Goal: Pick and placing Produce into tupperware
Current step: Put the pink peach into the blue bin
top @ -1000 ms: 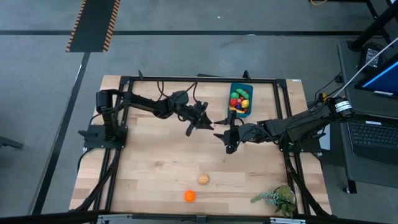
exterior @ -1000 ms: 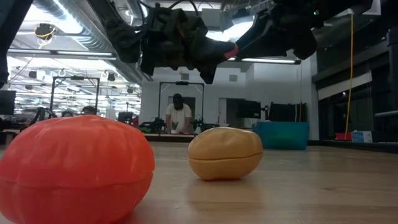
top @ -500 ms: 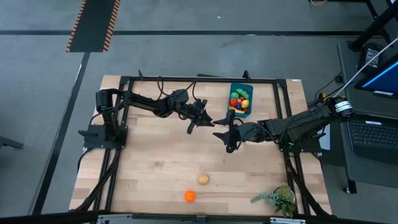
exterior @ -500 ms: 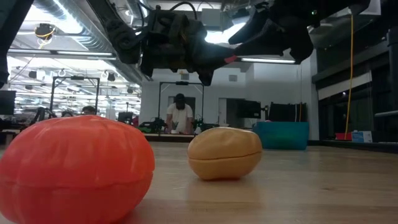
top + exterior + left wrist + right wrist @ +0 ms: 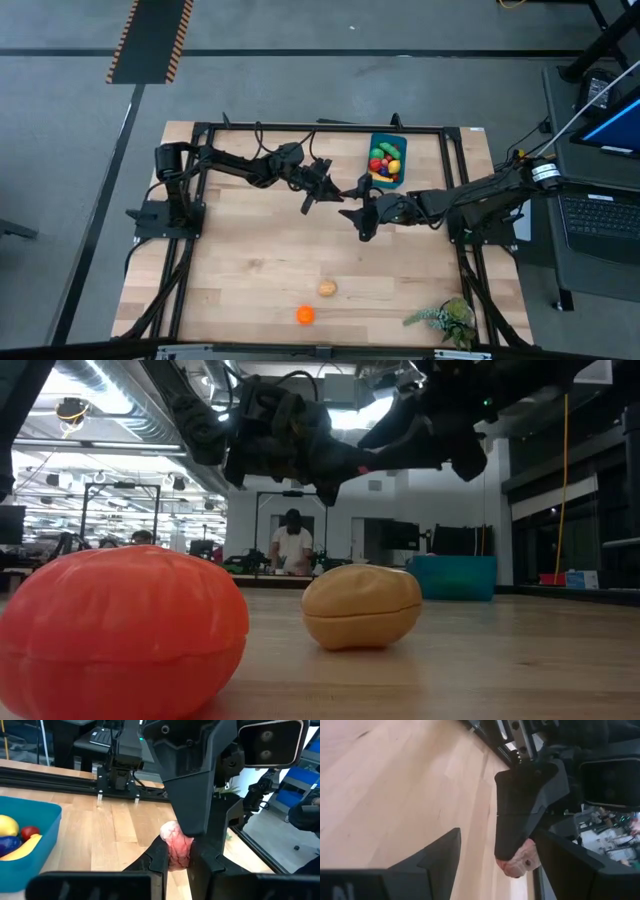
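While the left gripper (image 5: 322,189) holds a pinched pink produce piece (image 5: 176,845) above the table's (image 5: 240,270) middle, the right gripper (image 5: 356,216) waits alongside, fingers wide and empty.

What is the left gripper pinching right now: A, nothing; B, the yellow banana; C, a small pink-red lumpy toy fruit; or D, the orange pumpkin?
C: the left gripper is shut on a small pink-red lumpy toy fruit, held above the wooden table, next to the open right gripper.
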